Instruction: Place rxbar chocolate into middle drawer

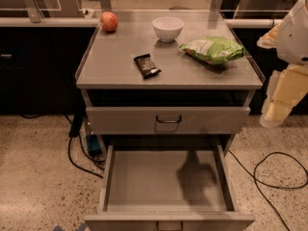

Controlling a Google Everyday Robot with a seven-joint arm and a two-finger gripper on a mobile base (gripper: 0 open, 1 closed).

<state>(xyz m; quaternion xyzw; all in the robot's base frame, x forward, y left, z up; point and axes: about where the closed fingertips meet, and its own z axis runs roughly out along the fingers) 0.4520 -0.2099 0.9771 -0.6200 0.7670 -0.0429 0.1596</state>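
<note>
A grey cabinet stood in the middle of the view, seen from the front and slightly above. The rxbar chocolate (147,65), a small black-wrapped bar, lay flat on the tabletop (115,57), near the front edge and a little left of centre, with nothing touching it. Behind it were 3 other items: a red apple (109,21) at the back left corner, a white bowl (168,29) at the back centre, and a green bag (214,49) on the right. The robot's pale hand (278,110) hung at the far right of the view, beside the cabinet's right side and above tabletop level, well apart from the bar. It was wide open, and it held nothing visible. Below 1 closed drawer (125,120), a second drawer (107,177) was pulled fully out, showing only a shadow inside; this was probably the middle drawer. The task appeared to be at its start, with the bar not yet picked up. The next move would call for moving the hand over the tabletop's right edge, passing in front of the green bag, and coming down on the bar from above. Bare surface lay around the bar on all sides. Cables (279,172) lay on the floor at the right.
</note>
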